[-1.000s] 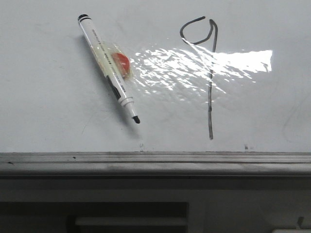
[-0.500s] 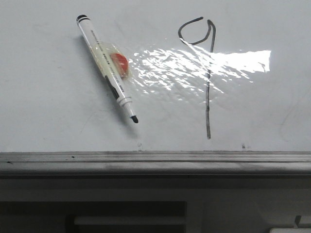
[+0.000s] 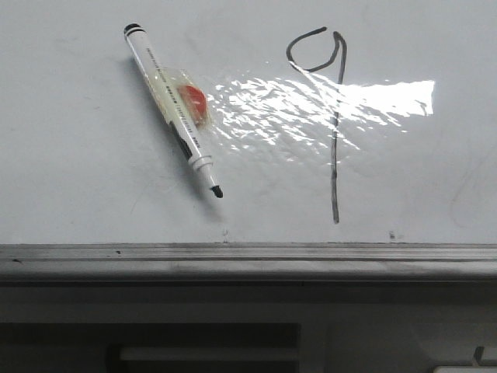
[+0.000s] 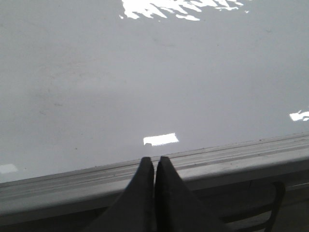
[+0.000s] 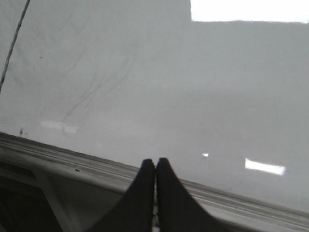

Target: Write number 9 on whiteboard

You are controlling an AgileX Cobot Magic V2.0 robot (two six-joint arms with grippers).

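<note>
Your whiteboard (image 3: 78, 155) surface shows the number 9 (image 3: 334, 116) right of a marker (image 3: 172, 109), label unreadable. Left fingers (image 4: 146, 169) and right fingers (image 5: 147, 169) pressed together, empty.

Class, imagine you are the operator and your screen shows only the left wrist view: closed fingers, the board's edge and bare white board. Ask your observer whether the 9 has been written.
Operator: Is there a 9 on the whiteboard?
Observer: Yes. In the front view the number 9 stands to the right of the middle: an open loop above a long straight tail.
Operator: Where is the marker?
Observer: The marker lies slanted on the board left of the 9, uncapped, tip toward the frame, with an orange blob taped to its barrel.
Operator: Is the right gripper holding anything?
Observer: No. The right gripper is shut and holds nothing, over the board's frame, like the left gripper.
</note>
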